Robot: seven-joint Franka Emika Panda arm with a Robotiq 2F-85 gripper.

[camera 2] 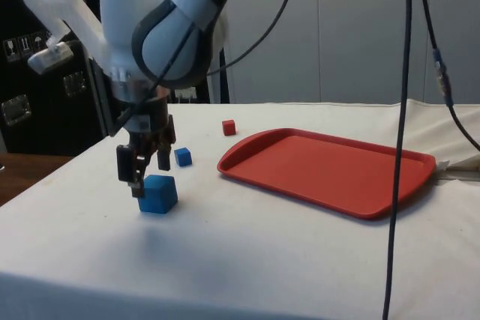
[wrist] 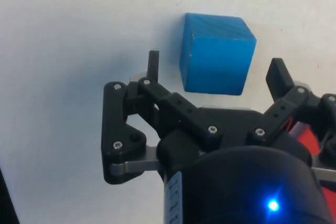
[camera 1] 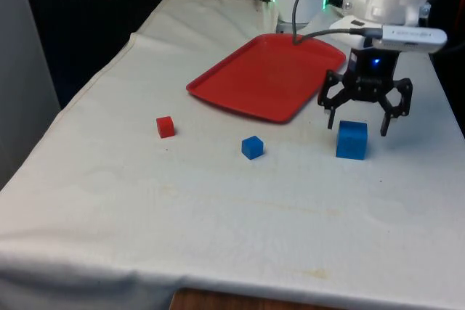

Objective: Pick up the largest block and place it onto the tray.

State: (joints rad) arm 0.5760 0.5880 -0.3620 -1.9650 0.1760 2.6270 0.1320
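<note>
On the white-clothed counter (camera 1: 218, 208), the claw (camera 1: 365, 123) hangs spread wide just above the large blue block (camera 1: 352, 140), which rests at five o'clock off the red tray (camera 1: 240, 81), evidently lined up to straddle it.

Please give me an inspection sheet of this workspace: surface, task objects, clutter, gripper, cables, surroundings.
Surface: white cloth, wrinkled, a few faint stains.
Job's things: large blue block on the cloth, near the red tray; tray bare.
Clutter: small blue block and small red block, apart from each other.
Grippers: gripper open, just above the large blue block, fingers not touching it.
Cables: black cables hang in front of the tray in the side view.
Surroundings: black curtains; dark cabinets.
</note>
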